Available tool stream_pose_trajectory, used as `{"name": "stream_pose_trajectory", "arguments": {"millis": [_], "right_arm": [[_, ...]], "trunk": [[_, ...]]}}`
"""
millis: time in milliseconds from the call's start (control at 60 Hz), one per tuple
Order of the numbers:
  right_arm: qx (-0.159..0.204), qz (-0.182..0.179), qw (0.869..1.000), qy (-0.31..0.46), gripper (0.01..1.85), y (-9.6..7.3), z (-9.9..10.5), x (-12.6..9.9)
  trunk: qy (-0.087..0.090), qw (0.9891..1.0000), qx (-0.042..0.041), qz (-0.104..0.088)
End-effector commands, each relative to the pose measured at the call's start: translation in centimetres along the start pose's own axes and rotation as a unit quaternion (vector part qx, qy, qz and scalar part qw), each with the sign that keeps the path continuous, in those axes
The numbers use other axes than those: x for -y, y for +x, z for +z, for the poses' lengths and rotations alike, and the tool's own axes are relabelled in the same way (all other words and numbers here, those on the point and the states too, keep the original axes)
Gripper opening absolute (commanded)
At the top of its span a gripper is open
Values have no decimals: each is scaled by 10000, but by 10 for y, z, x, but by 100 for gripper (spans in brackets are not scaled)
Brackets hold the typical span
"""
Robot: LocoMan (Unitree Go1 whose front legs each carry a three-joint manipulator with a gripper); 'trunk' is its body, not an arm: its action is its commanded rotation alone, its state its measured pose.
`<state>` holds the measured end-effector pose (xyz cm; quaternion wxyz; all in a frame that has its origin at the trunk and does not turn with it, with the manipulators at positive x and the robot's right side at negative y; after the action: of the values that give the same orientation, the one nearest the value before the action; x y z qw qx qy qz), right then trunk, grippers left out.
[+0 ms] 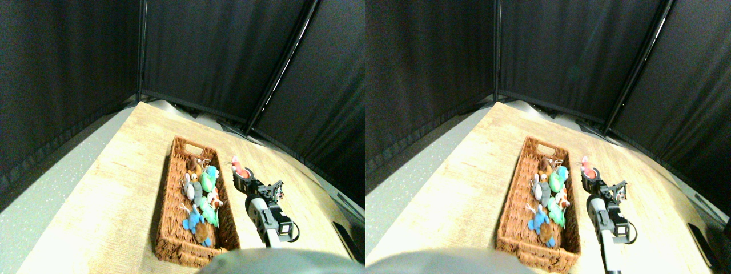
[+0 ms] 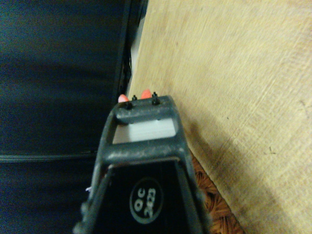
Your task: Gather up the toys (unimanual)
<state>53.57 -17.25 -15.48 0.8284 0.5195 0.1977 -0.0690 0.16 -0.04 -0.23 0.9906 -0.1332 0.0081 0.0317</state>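
Item 1. Pale wood-grain tabletop (image 1: 114,194): its far edge meets black curtain panels (image 1: 217,51); a grey speckled floor strip (image 1: 34,211) runs beyond its 9 o'clock edge. A broad bare stretch of table lies on the 9 o'clock side of the basket; a narrower bare strip lies at 3 o'clock, where the arm works.

Item 2. Long brown wicker basket (image 1: 171,194): rectangular, long axis running from 6 o'clock toward 12 o'clock, handle cut-out in the far end wall. A corner of its weave shows in the wrist view (image 2: 214,209).

Item 3. Small soft plush toys in the basket: a green one (image 1: 209,178) near the far end, a grey one (image 1: 191,189) at the middle, an orange-and-white one (image 1: 215,200) against the 3 o'clock wall, a blue one (image 1: 194,221) and a brown one (image 1: 202,230) toward the near end. They lie jumbled and touching; individual headings cannot be told.

Item 4. Red plush toy (image 1: 239,168): outside the basket, just off its 3 o'clock wall, at the tip of the gripper. Its long axis runs roughly in line with the arm, pointing toward 11 o'clock. In the wrist view only two small red bits (image 2: 145,93) peek past the jaw's tip.

Item 5. Right gripper (image 1: 244,177): black two-jaw unit on a grey-and-black arm, reaching from 5 o'clock. The jaws appear clenched on the red toy.
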Motion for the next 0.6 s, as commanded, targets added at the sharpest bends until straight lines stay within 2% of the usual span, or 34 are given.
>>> {"name": "stream_pose_trajectory", "arguments": {"millis": [17,367,483,550,600], "right_arm": [[-118,377,9992,36,26,-3,-1,-13],[-367,514,9980,99,19,-13,-11,-31],[-419,583,9974,-55,21,-18,-15,-37],[-455,630,9969,-155,22,-20,-17,-39],[-508,667,9964,-90,20,-22,-19,-42]], "trunk": [[-64,9999,106,-12],[-123,9997,222,-3],[-180,9994,305,28],[-226,9992,323,42],[-252,9992,302,67]]}}
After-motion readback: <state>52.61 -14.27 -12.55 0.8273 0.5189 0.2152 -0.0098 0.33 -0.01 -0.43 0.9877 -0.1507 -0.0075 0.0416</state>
